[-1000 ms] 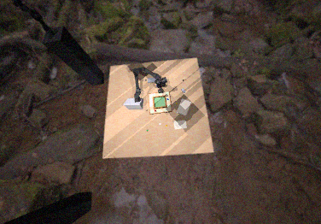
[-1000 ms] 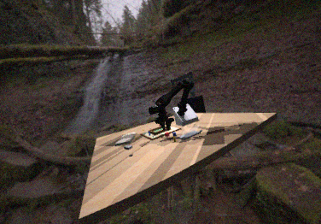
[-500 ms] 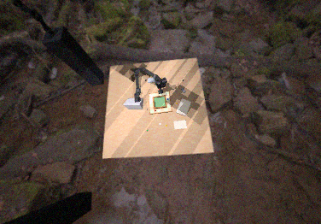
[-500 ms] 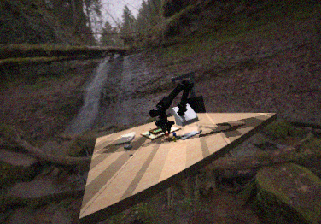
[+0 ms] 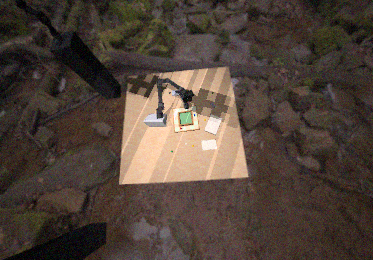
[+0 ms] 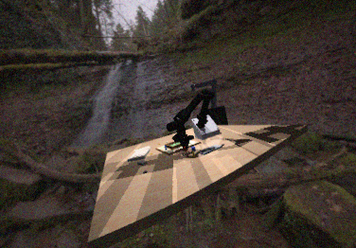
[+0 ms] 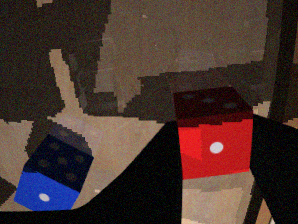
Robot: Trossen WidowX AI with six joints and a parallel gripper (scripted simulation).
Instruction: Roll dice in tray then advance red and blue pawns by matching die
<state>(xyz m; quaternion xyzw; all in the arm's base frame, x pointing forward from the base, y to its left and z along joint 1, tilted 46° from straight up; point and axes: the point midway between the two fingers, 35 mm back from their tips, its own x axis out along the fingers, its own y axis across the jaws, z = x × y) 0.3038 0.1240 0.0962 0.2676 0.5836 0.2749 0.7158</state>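
Dark fingers partly closed, gripping glossy red cube die (image 7: pixel 215 150); blue die (image 7: pixel 54 172) apart.

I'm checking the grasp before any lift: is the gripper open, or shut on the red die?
Shut on the red die: the gripper's fingers press against its left and right sides.

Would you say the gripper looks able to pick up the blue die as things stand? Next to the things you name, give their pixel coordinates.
Probably not: the gripper (image 5: pixel 186 106) (image 6: pixel 185 150) (image 7: pixel 208 127) looks shut on the red die (image 7: pixel 215 155), though the blue die (image 7: pixel 56 172) lies nearby.

Arm (image 5: pixel 160 99) (image 6: pixel 191 106): matte black | segments: slim, jointed | jaws: black (tapering, broad-sided)
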